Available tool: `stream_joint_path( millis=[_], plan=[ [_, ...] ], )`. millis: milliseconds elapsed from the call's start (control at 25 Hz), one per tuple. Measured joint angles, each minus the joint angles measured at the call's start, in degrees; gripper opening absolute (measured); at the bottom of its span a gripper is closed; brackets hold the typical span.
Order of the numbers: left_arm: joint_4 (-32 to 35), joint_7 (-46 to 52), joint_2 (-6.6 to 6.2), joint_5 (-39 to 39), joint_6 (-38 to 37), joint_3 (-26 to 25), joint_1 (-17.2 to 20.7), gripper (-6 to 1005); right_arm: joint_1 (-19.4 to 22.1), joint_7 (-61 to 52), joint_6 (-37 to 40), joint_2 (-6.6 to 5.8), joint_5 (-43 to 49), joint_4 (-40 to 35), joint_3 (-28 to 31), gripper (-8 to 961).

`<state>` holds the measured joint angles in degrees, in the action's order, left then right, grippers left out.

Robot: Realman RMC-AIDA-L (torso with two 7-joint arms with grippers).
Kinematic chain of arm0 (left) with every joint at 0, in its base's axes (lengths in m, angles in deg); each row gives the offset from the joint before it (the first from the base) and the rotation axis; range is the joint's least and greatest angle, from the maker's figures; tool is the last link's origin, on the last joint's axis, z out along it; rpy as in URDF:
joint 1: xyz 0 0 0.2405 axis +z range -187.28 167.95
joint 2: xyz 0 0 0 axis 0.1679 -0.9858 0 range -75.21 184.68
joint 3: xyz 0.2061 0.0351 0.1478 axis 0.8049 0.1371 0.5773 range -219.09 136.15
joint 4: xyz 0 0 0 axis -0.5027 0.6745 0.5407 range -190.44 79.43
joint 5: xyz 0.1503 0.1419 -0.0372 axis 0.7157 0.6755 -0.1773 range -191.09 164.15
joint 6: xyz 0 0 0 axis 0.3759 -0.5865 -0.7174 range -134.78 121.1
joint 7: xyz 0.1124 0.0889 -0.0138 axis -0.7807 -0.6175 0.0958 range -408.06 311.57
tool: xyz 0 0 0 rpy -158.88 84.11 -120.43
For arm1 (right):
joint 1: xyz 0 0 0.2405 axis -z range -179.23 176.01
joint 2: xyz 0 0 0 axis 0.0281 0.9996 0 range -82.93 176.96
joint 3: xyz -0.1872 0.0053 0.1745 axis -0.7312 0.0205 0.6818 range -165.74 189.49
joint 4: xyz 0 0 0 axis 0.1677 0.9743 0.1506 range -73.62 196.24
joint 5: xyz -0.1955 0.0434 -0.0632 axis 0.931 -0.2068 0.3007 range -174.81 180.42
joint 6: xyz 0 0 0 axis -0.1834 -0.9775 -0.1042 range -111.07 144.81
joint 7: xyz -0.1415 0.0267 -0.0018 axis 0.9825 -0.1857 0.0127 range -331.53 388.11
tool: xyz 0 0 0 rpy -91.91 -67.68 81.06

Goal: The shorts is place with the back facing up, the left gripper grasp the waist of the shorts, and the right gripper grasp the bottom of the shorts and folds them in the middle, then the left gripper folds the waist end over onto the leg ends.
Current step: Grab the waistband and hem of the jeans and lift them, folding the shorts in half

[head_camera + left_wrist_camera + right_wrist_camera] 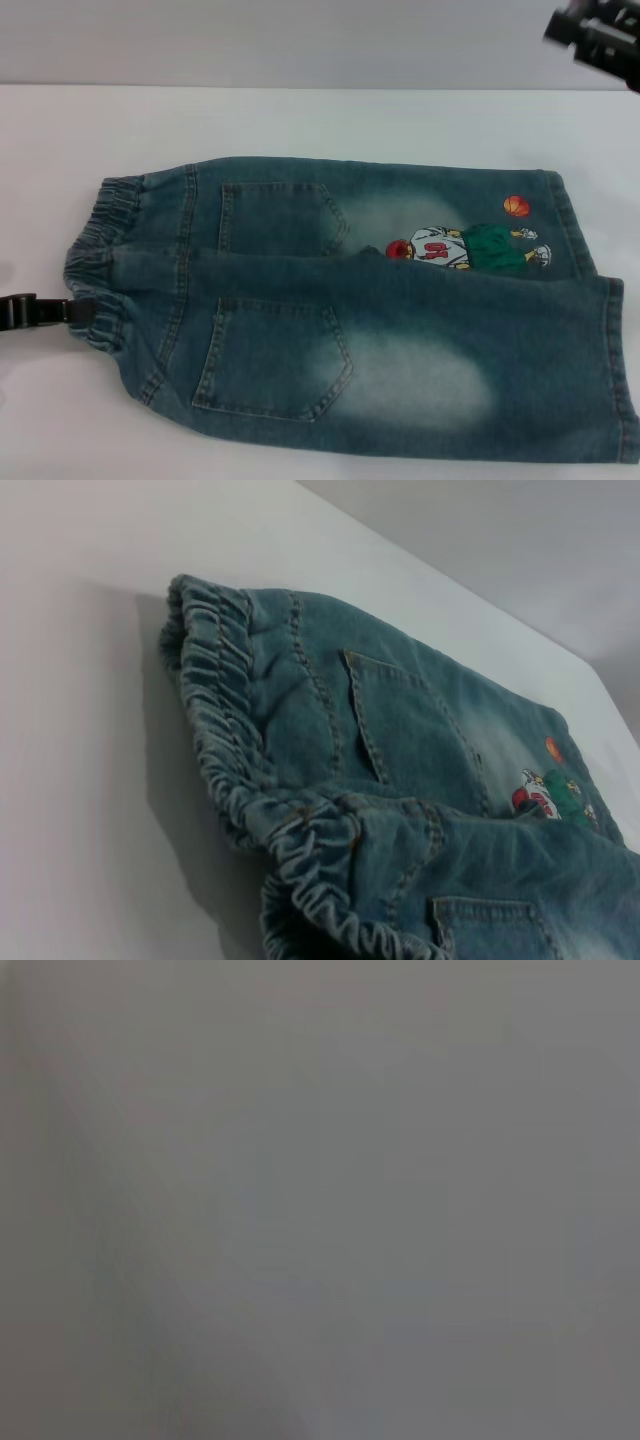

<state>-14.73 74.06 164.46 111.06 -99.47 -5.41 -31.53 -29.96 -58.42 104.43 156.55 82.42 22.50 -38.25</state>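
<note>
Faded blue denim shorts [380,310] lie flat, back pockets up, on the white table [300,125]. The black left gripper [45,312] touches the ruffled elastic waist [100,260]; finger state cannot be told. The black right gripper [600,35] hangs above the far right corner, apart from the cloth, state likewise unclear.

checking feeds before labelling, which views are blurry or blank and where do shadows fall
Head view: mostly clear; the right gripper is a motion-blurred dark shape at the top corner, the left gripper sits at the waist. Left wrist view: the shorts cast a soft shadow on the table beside the waistband. Right wrist view: featureless grey, nothing identifiable.
</note>
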Motion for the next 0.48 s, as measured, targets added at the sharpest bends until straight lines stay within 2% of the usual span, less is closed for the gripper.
stream_joint_path(
  millis=[160, 280, 480],
  plan=[
    [0.0, 0.0, 0.05, 0.0, 0.1, -0.1, -0.2, 53, -6.4, -8.2, 15.6, -3.64, 16.3, -0.8, 7.1, 647],
    [0.0, 0.0, 0.05, -0.1, 0.1, -0.1, -0.3, 54, -9.3, -9.9, 23.8, -4.55, 25.6, -3.0, 10.1, 647],
    [-0.3, 0.0, 0.05, -0.1, 0.2, -0.5, -0.4, 56, -11.1, -10.4, 29.4, -5.55, 35.1, -5.4, 11.9, 648]
  ],
)
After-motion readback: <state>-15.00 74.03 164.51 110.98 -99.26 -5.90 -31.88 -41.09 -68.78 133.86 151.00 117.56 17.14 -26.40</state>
